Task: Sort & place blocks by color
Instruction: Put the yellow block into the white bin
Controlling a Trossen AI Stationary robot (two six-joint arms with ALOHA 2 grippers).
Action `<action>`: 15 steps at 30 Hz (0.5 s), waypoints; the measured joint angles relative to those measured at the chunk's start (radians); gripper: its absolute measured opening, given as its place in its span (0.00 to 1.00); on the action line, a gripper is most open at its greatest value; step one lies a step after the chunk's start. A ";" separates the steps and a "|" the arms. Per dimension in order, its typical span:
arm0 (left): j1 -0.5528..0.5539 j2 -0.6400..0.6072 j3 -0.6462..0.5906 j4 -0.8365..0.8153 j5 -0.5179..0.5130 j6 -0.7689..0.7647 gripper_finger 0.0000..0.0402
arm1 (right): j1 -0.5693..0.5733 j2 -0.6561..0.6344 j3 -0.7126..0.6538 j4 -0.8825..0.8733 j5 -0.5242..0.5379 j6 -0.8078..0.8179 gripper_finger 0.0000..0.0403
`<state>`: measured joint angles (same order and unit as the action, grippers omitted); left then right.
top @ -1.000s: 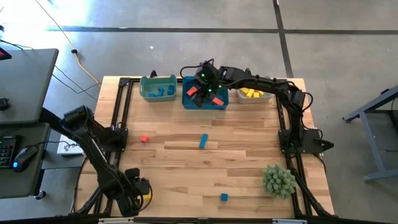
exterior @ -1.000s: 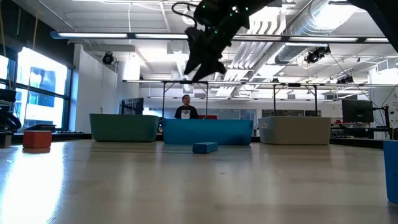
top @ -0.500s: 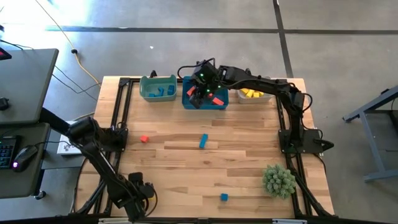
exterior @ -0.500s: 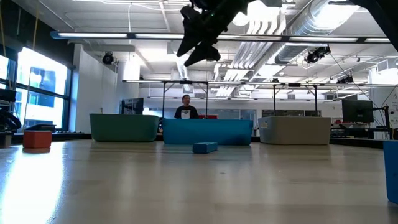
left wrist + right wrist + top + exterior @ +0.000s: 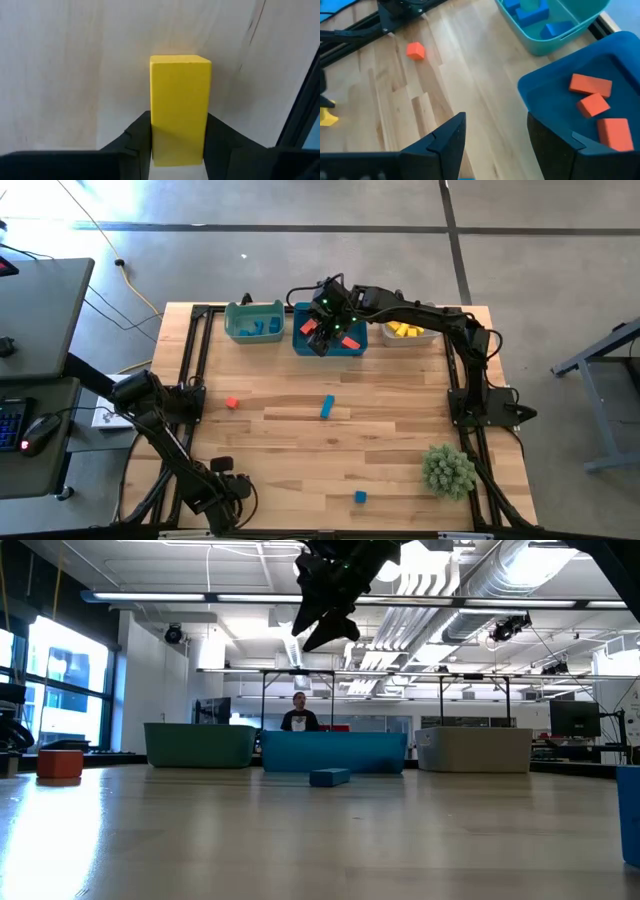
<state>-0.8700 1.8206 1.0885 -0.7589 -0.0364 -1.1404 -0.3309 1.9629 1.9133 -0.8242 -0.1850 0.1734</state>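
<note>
A yellow block (image 5: 180,100), a short bar, lies on the wood at the table's near left corner, with my left gripper (image 5: 228,488) shut on it. My right gripper (image 5: 328,326) hovers open and empty above the blue bin (image 5: 352,348), which holds red blocks (image 5: 590,85). The teal bin (image 5: 240,330) holds blue blocks (image 5: 530,12), and the grey-white bin (image 5: 420,338) holds yellow ones (image 5: 402,330). A red cube (image 5: 232,403), a blue bar (image 5: 327,407) and a blue cube (image 5: 361,497) lie loose on the table. My left gripper pinches the yellow block between its two fingers, one on each long side, at one end of the bar (image 5: 177,145). The fingers come from above, pointing down. The block lies flat on the table, its other end reaching out past the fingertips.
A spiky green plant (image 5: 448,470) stands at the near right. The three bins line the far edge. Black frame rails (image 5: 190,395) run along the table's left and right sides. Bare wood lies between the loose blocks in the middle.
My left arm has sunk toward the table at the near left corner. My right gripper has risen a little over the blue bin. The loose blocks have kept their places.
</note>
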 joint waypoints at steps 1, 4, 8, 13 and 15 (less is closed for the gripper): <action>0.006 -0.004 0.000 0.000 0.000 0.013 0.26 | 0.000 0.000 0.000 -0.001 -0.010 0.000 0.50; 0.025 -0.028 0.000 -0.004 -0.001 0.061 0.26 | 0.000 0.000 -0.001 -0.004 -0.057 0.002 0.50; 0.072 -0.067 0.000 -0.019 -0.001 0.143 0.26 | 0.000 0.000 -0.001 -0.005 -0.121 0.005 0.50; 0.155 -0.137 -0.001 -0.120 -0.013 0.260 0.26 | 0.000 0.000 -0.001 -0.018 -0.179 0.004 0.50; 0.196 -0.171 -0.001 -0.152 -0.027 0.316 0.26 | 0.000 0.000 -0.001 -0.030 -0.191 0.000 0.50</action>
<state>-0.6739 1.6494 1.0878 -0.9111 -0.0636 -0.8246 -0.3309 1.9629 1.9125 -0.8543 -0.3756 0.1738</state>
